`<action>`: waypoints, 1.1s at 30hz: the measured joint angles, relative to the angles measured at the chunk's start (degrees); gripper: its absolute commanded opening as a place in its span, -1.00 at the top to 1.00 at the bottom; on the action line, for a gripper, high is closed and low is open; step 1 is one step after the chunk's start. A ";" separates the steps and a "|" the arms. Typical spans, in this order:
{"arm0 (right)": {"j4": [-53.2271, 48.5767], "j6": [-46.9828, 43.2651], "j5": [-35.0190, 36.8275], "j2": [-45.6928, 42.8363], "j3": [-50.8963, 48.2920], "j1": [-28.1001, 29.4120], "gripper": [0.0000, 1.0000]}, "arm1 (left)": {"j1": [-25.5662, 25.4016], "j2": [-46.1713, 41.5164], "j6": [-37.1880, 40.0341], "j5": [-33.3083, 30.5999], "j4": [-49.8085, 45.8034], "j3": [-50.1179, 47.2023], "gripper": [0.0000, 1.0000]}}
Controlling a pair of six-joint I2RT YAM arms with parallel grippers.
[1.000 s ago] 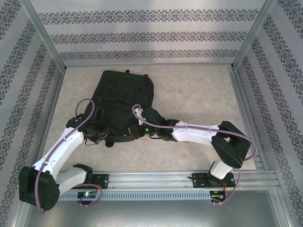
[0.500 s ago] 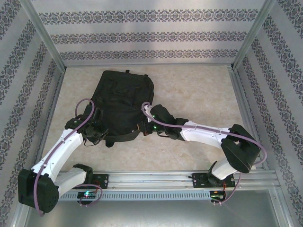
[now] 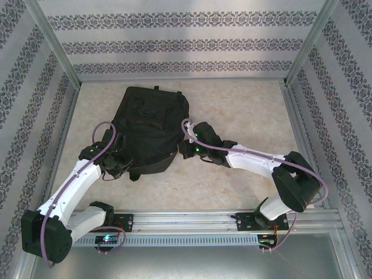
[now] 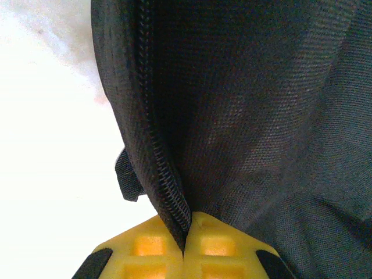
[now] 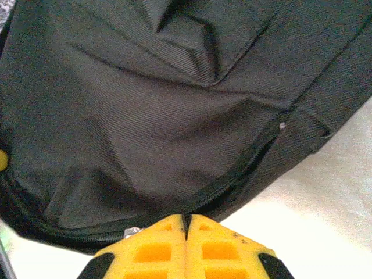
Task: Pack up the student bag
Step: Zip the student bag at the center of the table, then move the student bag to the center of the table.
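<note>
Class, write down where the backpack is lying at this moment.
From above, the backpack lies flat on the table, left of centre; the left gripper pinches its near-left edge and the right gripper sits at its near-right edge.

I count one student bag (image 3: 148,125) on one tabletop (image 3: 244,116). I have two end effectors, my left end effector (image 4: 185,235) and my right end effector (image 5: 186,224).
</note>
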 measured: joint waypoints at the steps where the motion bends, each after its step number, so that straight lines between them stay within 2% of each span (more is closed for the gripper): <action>1: -0.13 -0.02 0.17 0.28 0.28 -0.57 1.00 | 0.02 0.00 0.13 0.00 -0.02 0.00 1.00; 12: -0.17 1.14 1.90 2.89 2.51 -7.54 1.00 | 0.02 0.02 1.49 0.37 0.00 -0.04 1.00; 22: -0.07 3.26 1.86 3.76 3.65 -9.68 1.00 | -0.02 1.97 3.78 3.54 1.31 -0.07 1.00; 28: 0.96 3.63 2.93 3.50 3.04 -10.62 1.00 | -3.98 6.54 7.61 5.09 2.64 0.92 1.00; 33: 2.27 4.59 6.10 -1.68 -3.17 -11.54 1.00 | -11.17 10.08 11.74 5.60 3.30 3.56 1.00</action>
